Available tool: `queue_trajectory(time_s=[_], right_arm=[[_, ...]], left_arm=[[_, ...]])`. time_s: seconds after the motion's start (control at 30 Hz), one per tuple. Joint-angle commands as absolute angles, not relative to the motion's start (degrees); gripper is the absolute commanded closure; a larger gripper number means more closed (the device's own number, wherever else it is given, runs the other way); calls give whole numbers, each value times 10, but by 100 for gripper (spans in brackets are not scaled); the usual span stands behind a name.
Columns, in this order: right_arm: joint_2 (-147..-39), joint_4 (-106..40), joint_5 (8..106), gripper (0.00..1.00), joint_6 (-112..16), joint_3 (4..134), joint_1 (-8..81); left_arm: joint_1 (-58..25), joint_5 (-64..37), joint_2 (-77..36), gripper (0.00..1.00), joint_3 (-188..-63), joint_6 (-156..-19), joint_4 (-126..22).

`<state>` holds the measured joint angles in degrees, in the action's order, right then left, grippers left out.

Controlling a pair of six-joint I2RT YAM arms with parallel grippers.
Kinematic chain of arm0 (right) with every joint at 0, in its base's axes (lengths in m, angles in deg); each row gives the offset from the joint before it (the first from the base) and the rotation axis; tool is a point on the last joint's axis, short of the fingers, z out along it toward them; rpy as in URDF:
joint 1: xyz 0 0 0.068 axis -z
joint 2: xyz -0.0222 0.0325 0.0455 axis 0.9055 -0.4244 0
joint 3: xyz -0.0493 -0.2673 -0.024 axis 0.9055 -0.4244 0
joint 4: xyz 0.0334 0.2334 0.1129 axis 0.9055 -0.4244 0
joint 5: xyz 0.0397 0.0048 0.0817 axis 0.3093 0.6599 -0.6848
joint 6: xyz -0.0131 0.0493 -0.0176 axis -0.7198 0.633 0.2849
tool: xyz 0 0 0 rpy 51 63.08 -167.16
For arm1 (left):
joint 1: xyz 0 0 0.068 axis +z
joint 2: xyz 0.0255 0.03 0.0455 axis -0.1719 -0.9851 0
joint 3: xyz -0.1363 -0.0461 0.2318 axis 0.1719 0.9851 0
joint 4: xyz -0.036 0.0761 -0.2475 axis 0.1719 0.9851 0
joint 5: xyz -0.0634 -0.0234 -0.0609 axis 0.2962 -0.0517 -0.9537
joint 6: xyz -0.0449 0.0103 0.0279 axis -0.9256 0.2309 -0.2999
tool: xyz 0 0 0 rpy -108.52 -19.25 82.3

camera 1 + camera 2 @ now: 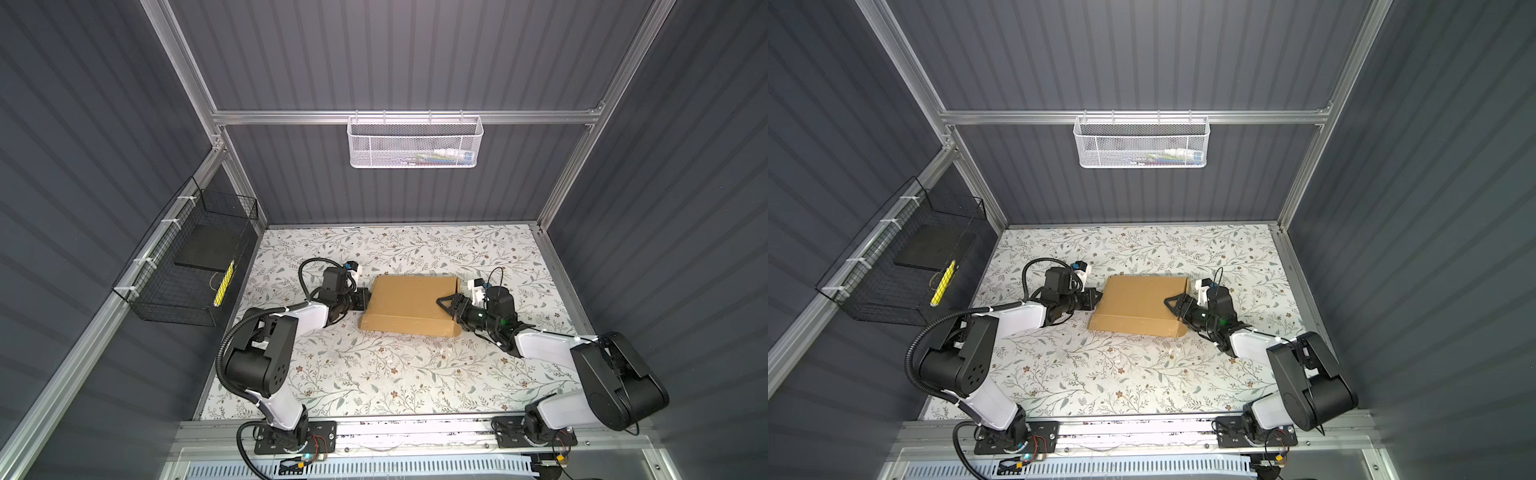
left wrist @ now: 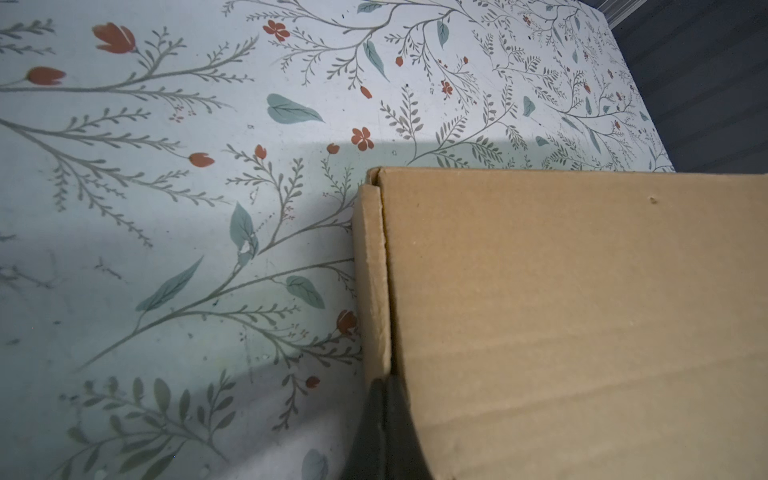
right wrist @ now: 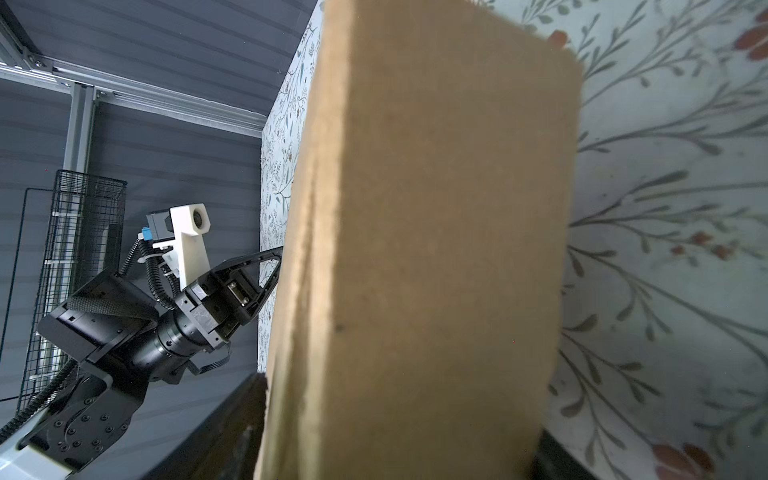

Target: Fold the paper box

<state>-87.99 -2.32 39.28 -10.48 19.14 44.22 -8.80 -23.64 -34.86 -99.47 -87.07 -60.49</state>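
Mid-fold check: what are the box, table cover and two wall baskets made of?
The paper box: brown corrugated cardboard, matte; flute lines, raw cut edges. The table cover: seemingly printed vinyl or paper, floral, slight sheen. The white basket: probably painted perforated metal. The black basket: coated wire grid.

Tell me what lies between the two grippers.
Only the paper box, seen in both top views: the shut left gripper sits at its left edge, the open right gripper is at its right end.

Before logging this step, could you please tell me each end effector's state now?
Left end effector: closed, empty, touching the paper box.
Right end effector: open, at the paper box.
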Motion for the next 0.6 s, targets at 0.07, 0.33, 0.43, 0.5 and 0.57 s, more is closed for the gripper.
queue_trajectory(time_s=[0.07, 0.33, 0.43, 0.5, 0.57], right_arm=[[-889, -11, 378, 22, -106, 213, 434], [-890, -5, 375, 25, -97, 220, 431], [-885, -9, 376, 28, -95, 222, 430], [-880, -11, 378, 28, -94, 222, 430], [-875, -16, 378, 28, -93, 223, 428]], left_arm=[[-92, -263, -360, 100, -1016, -860, -598], [-95, -263, -367, 100, -1025, -858, -596], [-95, -261, -368, 100, -1029, -856, -593], [-95, -259, -367, 100, -1034, -854, -592], [-95, -258, -366, 100, -1037, -854, -592]])
